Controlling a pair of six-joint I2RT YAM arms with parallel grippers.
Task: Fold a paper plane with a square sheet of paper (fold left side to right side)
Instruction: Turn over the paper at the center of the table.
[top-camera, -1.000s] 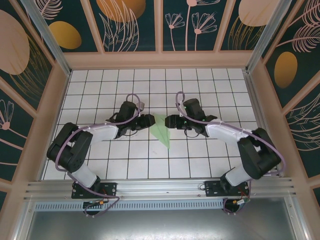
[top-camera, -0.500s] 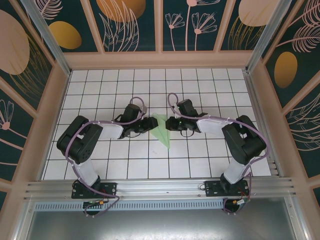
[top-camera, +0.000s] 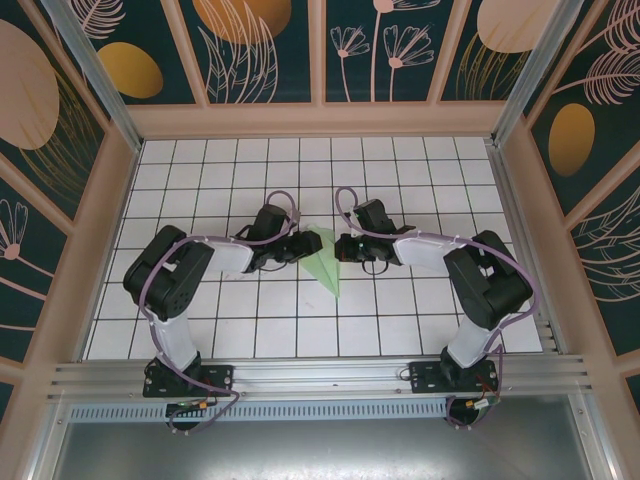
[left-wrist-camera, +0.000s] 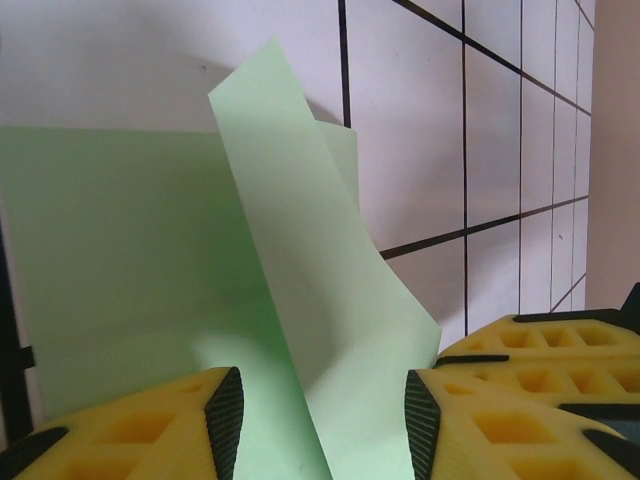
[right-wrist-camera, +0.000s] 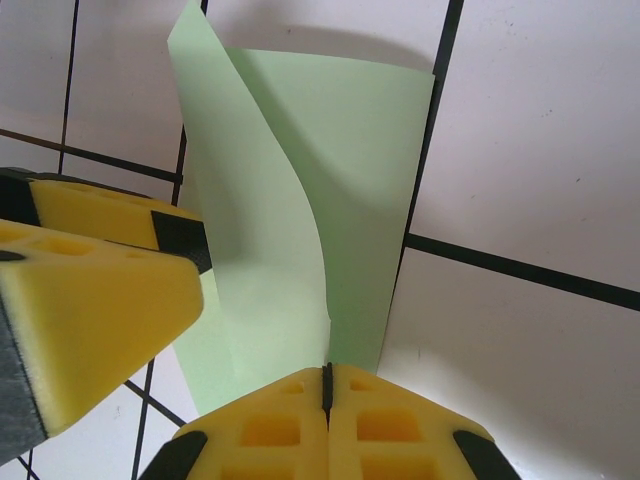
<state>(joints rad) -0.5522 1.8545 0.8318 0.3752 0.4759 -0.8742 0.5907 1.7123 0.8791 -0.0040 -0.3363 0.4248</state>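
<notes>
The pale green paper is folded to a narrow pointed dart, the paper plane (top-camera: 326, 262), lying between both grippers with its tip toward the near edge; it does not lie as a square sheet. One flap stands up from it (left-wrist-camera: 300, 260). My left gripper (top-camera: 306, 246) is open, its pads either side of that raised flap (left-wrist-camera: 322, 425) without pinching it. My right gripper (top-camera: 343, 247) is shut (right-wrist-camera: 326, 385), and the edge of the curved flap (right-wrist-camera: 270, 230) runs into the seam between its fingers. The left gripper's yellow finger (right-wrist-camera: 90, 290) shows in the right wrist view.
The white tiled floor (top-camera: 400, 320) with black grid lines surrounds the paper. Wooden walls with patterned panels (top-camera: 320, 115) close in the back and both sides. A metal rail (top-camera: 320, 375) carrying the arm bases runs along the near edge.
The left gripper has slid right, closer onto the paper's left side, with its elbow swinging inward. The right arm pulled in its elbow a second ago and has held still since.
</notes>
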